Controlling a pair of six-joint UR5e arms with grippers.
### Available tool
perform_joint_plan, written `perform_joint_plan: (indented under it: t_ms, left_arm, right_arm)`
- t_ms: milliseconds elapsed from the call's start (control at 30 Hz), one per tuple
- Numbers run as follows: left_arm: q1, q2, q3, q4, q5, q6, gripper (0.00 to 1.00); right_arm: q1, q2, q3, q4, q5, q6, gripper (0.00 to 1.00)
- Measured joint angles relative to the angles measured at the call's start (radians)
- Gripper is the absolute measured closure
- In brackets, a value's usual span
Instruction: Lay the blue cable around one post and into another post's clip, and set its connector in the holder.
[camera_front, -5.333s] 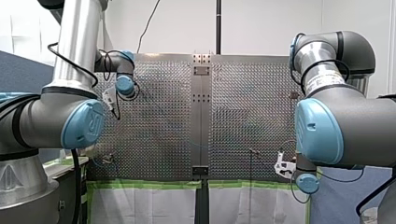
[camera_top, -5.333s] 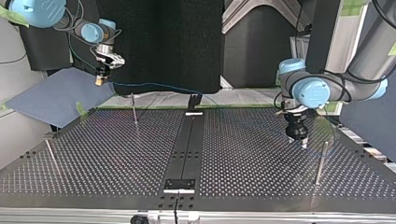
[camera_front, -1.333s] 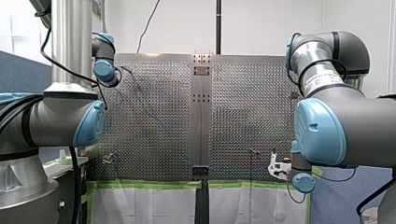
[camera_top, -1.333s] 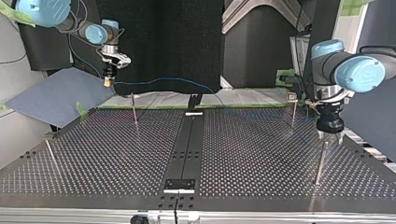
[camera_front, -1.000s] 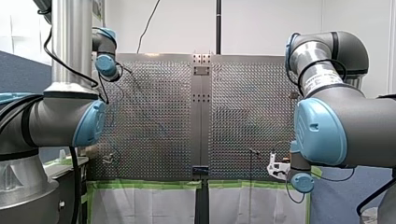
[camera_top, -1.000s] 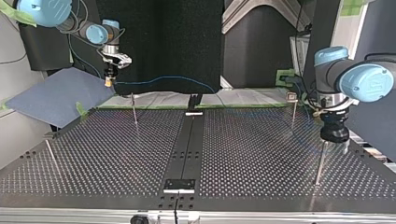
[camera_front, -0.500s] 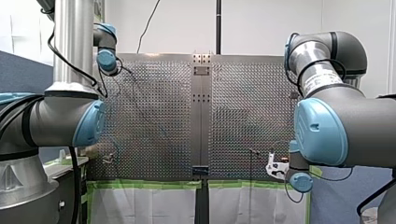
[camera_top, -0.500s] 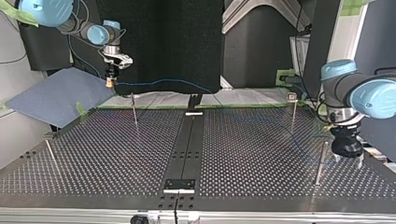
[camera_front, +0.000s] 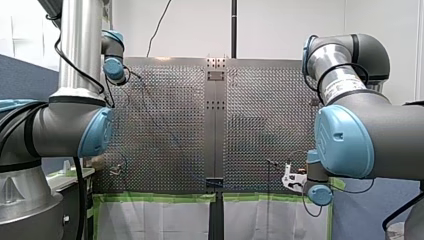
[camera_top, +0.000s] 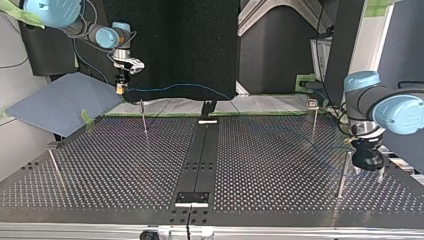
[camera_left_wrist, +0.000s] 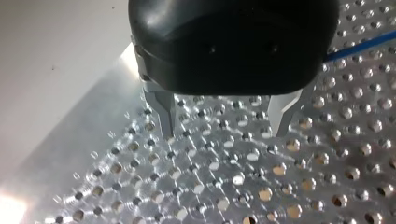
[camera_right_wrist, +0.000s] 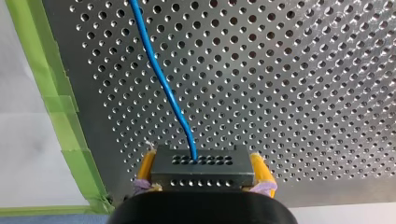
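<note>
My right gripper (camera_right_wrist: 202, 184), with yellow pads, is shut on a dark grey connector block (camera_right_wrist: 202, 167). The blue cable (camera_right_wrist: 161, 77) leaves the block and runs ahead over the perforated plate. In the top view this gripper (camera_top: 120, 89) hangs at the far left above the table's edge, and the cable (camera_top: 180, 86) stretches rightwards from it. My left gripper (camera_top: 367, 169) hovers low at the top view's right, just beside a tall post (camera_top: 343, 175). Its metal fingers (camera_left_wrist: 161, 112) stand open with nothing between them, and a bit of blue cable (camera_left_wrist: 359, 46) passes beside it.
Other thin posts stand on the table: one (camera_top: 144, 117) at the far left, one with a clip head (camera_top: 313, 117) at the far right, one (camera_top: 55, 167) near the left edge. A black strip (camera_top: 200, 155) runs down the middle. Green tape (camera_right_wrist: 60, 107) lines the table's edge.
My left gripper has moved a short way rightwards in the top view and still sits beside the tall post. My right gripper has drifted slightly rightwards in that view with the connector.
</note>
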Motion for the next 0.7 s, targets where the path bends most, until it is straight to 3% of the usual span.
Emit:
perform_joint_plan:
  t_ms: [333, 700]
  left_arm:
    - [0.011, -0.051, 0.013, 0.007, 0.015, -0.012, 0.01]
    - [0.027, -0.053, 0.015, 0.058, 0.043, -0.087, 0.01]
  right_arm:
    - [0.01, 0.0, 0.0, -0.002, 0.001, 0.0, 1.0]
    - [0.02, 0.0, -0.002, -0.004, 0.001, 0.0, 1.0]
